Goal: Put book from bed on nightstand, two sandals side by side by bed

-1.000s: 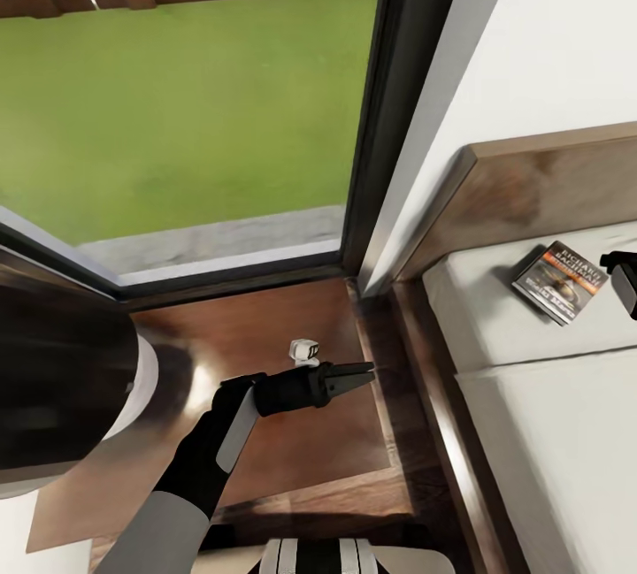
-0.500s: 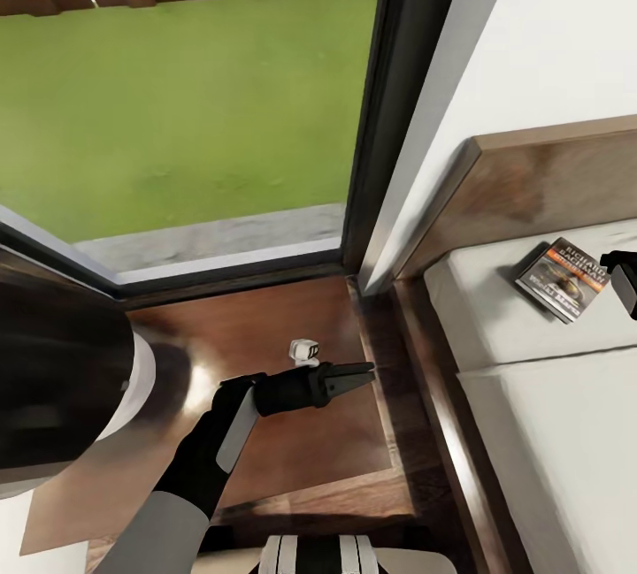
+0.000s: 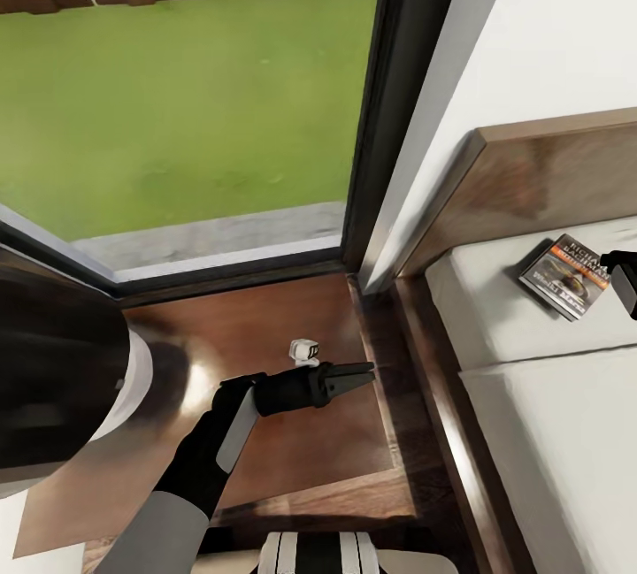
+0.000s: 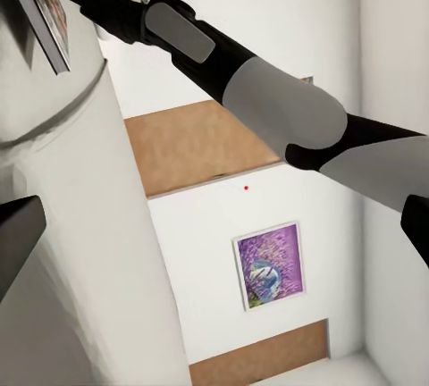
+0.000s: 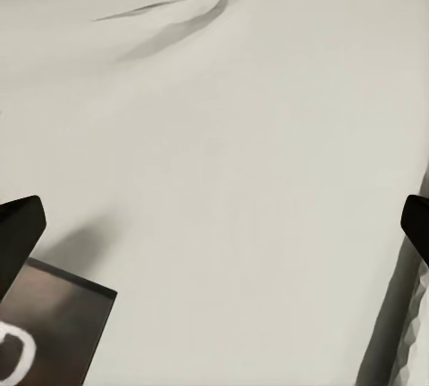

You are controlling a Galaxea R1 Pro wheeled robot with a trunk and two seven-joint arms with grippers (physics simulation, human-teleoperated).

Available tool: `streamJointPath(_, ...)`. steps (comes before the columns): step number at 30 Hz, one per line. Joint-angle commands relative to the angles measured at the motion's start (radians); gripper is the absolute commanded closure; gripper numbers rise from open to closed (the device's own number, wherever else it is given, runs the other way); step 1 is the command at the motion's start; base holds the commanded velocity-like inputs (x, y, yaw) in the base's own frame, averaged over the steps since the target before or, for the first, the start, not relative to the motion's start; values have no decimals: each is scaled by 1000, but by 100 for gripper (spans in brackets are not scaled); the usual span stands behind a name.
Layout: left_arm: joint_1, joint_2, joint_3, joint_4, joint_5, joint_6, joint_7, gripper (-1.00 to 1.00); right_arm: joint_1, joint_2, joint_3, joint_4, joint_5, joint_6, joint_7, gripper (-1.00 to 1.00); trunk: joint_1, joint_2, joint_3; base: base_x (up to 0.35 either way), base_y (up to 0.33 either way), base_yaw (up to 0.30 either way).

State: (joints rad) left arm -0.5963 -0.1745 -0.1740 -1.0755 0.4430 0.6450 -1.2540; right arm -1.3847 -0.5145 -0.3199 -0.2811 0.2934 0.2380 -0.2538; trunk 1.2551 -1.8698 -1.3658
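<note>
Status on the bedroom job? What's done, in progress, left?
Done: nothing visible. The book lies on the bed. In hand: the right tool sits open beside the book, not gripping it. Left tool hovers open over the nightstand. Left: grasp, book to nightstand, then both sandals.

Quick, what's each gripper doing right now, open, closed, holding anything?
Left gripper: open, holding nothing, over the glossy dark brown wooden nightstand.
Right gripper: open, empty, over the off-white mattress beside the dark-covered paperback book.
</note>
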Motion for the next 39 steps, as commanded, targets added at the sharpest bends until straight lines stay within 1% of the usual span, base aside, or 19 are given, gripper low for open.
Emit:
streamJointPath(1,0,0,-1,0,5,10,-1,-100,0,1,-5,-1,10,6,1,-100,0,0,0,0,0,0)
streamJointPath(33,0,0,-1,0,5,10,-1,-100,0,0,-5,-3,11,0,1,-100,0,0,0,0,0,0)
streamJointPath(39,0,0,-1,0,5,10,-1,-100,0,0,-3,-15,12,-40,1,-100,0,0,0,0,0,0)
